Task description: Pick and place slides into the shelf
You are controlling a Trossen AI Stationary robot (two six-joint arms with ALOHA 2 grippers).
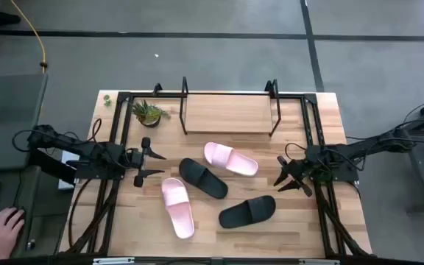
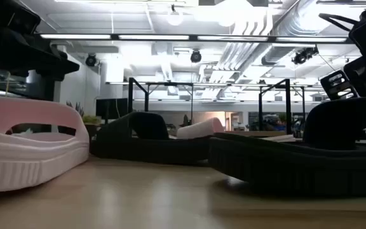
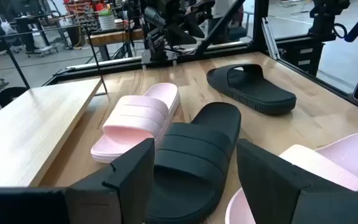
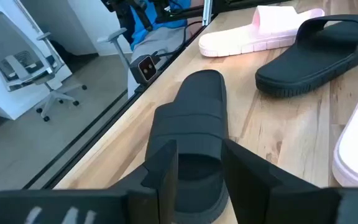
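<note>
Four slides (image 1: 210, 179) loose on the tabletop in front of the bare shelf (image 1: 229, 114), two pink, two black, left gripper (image 1: 152, 163) beside them, jaws wide, holding nothing, right gripper (image 1: 285, 174) partly open, empty, near a black slide (image 1: 248, 211)

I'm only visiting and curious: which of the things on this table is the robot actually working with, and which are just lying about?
Job: two pink slides, two black slides, the shelf.
Lying about: small potted plant.
</note>
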